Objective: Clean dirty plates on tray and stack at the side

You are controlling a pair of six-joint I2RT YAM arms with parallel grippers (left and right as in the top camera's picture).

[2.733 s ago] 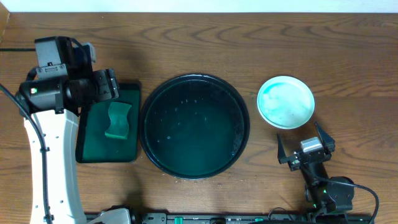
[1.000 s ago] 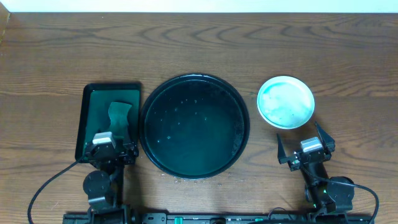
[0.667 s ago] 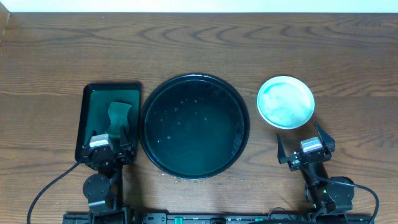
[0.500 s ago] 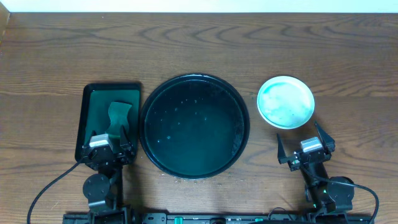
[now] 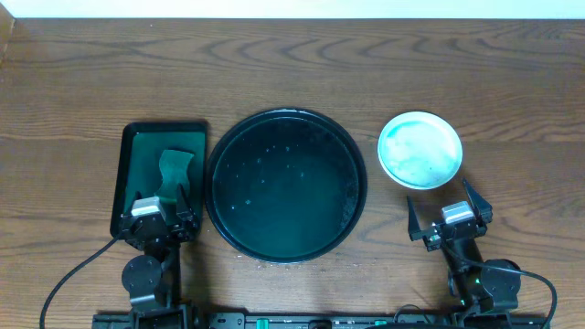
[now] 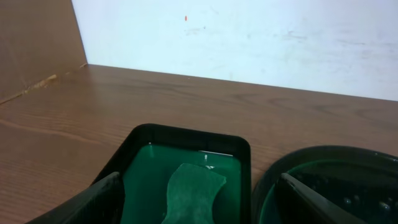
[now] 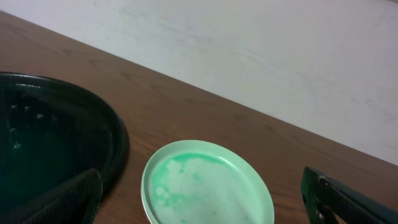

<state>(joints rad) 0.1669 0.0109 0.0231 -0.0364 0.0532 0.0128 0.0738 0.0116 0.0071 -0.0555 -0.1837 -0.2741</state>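
Observation:
The large round black tray (image 5: 285, 113) sits mid-table with only water droplets in it; no plate lies on it. A pale mint plate (image 5: 420, 150) with green smears sits on the wood to the tray's right. It also shows in the right wrist view (image 7: 205, 186), where a paler rim shows under it; how many plates are stacked I cannot tell. My right gripper (image 5: 442, 203) (image 7: 199, 180) is open and empty just in front of the plate. My left gripper (image 5: 163, 203) (image 6: 199, 180) is open and empty over the near end of the dark green tray.
A dark green rectangular tray (image 5: 123, 174) (image 6: 186, 132) left of the black tray holds a green sponge (image 5: 174, 174) (image 6: 193, 196). The black tray's rim shows in both wrist views (image 6: 329, 162) (image 7: 118, 143). A white wall runs behind the table.
My left arm has drawn back from above the far left of the green tray to a lower pose over the tray's near end. The right arm, plate and sponge have not moved.

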